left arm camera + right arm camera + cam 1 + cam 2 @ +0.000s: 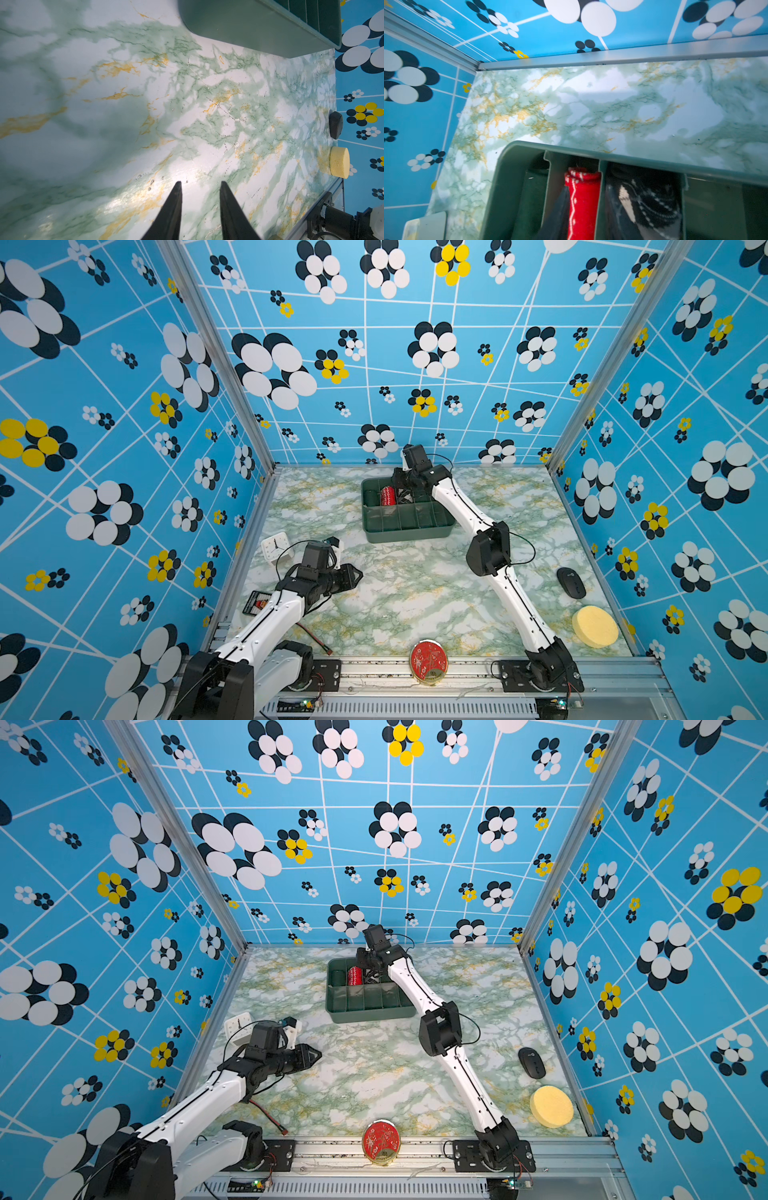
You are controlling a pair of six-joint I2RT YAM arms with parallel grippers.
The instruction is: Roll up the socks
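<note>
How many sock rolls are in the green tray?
3. All sit in the green tray's back row: a dark green roll at the end, a red roll beside it, then the black argyle socks. The right arm covers part of the tray, so more may hide.

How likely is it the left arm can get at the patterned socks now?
Probably not: the socks lie in the tray under the right gripper, which blocks the way; the left gripper hovers well away.
</note>
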